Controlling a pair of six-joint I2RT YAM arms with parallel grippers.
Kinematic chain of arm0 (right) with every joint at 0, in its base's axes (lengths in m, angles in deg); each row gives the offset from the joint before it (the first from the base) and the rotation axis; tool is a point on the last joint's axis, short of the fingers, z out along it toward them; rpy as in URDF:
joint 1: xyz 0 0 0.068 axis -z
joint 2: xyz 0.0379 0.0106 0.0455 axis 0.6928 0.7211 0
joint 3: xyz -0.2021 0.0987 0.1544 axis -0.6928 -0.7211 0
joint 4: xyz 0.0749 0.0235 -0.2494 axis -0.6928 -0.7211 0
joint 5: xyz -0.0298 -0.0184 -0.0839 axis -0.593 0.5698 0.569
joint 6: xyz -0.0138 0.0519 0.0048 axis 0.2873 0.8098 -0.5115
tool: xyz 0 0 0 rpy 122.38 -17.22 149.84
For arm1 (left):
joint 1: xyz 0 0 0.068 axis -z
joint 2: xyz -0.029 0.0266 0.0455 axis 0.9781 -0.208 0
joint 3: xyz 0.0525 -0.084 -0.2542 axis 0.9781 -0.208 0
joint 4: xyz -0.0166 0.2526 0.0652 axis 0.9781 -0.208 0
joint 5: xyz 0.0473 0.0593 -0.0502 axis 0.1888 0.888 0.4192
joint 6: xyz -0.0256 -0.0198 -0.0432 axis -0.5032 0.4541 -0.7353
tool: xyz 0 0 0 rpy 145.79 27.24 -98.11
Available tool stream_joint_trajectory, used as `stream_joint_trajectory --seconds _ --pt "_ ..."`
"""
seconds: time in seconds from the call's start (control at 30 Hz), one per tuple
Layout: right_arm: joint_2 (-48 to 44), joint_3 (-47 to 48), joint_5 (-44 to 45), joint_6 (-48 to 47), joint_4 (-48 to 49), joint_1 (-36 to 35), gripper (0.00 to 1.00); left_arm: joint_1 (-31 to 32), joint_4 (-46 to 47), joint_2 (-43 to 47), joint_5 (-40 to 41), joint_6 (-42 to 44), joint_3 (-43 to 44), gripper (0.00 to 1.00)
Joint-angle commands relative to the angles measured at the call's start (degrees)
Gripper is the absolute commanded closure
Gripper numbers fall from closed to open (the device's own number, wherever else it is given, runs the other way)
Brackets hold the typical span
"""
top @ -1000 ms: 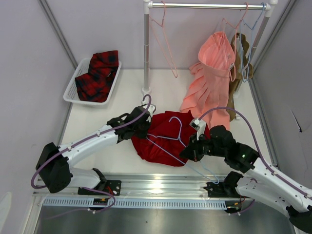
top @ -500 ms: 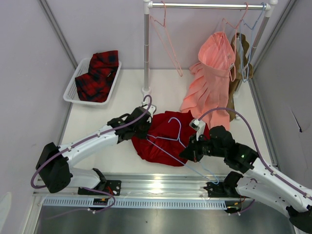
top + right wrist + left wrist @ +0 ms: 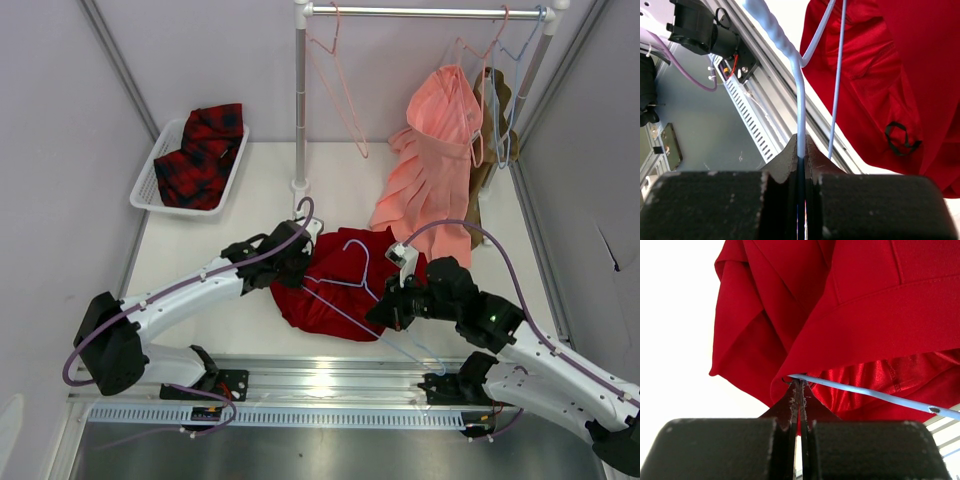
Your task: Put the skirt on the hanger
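Note:
The deep-red skirt [image 3: 335, 292] lies crumpled on the table near its front edge. The light-blue hanger [image 3: 366, 282] lies across it, hook toward the back, its long wire running down to the right. My left gripper [image 3: 300, 268] is at the skirt's left edge. In the left wrist view it [image 3: 799, 384] is shut on the skirt's hem [image 3: 880, 305], right where the hanger wire [image 3: 880, 396] enters the fabric. My right gripper [image 3: 383, 312] is at the skirt's right front. In the right wrist view it [image 3: 801, 146] is shut on the hanger wire [image 3: 800, 100], beside the skirt [image 3: 900, 65].
A white basket [image 3: 145, 182] at the back left holds a red-and-black plaid garment [image 3: 200, 145]. A rack pole [image 3: 300, 100] stands at the back middle with a pink hanger [image 3: 338, 85] on its bar. A salmon-pink pleated skirt [image 3: 430, 170] hangs at the right. A metal rail [image 3: 320, 385] runs along the front.
My right gripper has crept slightly left and back with the hanger wire. The empty pink hanger on the bar sways. My left gripper holds its place.

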Motion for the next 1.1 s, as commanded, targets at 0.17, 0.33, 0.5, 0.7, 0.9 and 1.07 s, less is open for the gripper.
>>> stream_joint_trajectory --seconds 0.17,0.33,0.5,0.7,0.9,1.07 --pt "-0.6 1.2 0.7 -2.2 4.1 -0.4 1.00 0.5 -1.2 -0.2 0.5 1.2 3.6 1.00" --pt "-0.8 0.5 -0.2 -1.7 5.1 -0.3 1.00 0.5 -2.8 -1.3 4.6 0.7 4.6 1.00" --pt "-1.7 -0.8 -1.1 -1.4 6.3 -0.3 1.00 0.5 -3.6 -2.0 6.2 -0.2 5.1 1.00" --pt "-2.4 -1.7 -2.5 -0.9 5.5 -0.3 1.00 0.5 -4.5 -2.7 9.3 -1.4 5.6 1.00" --pt "-3.2 -3.4 -3.3 0.7 6.3 -0.3 1.00 0.5 -3.4 -2.3 9.2 -1.6 5.3 1.00" --pt "-2.8 -3.8 -2.5 0.9 7.4 -0.4 1.00 0.5 -2.5 -2.4 6.8 -0.7 5.1 1.00"
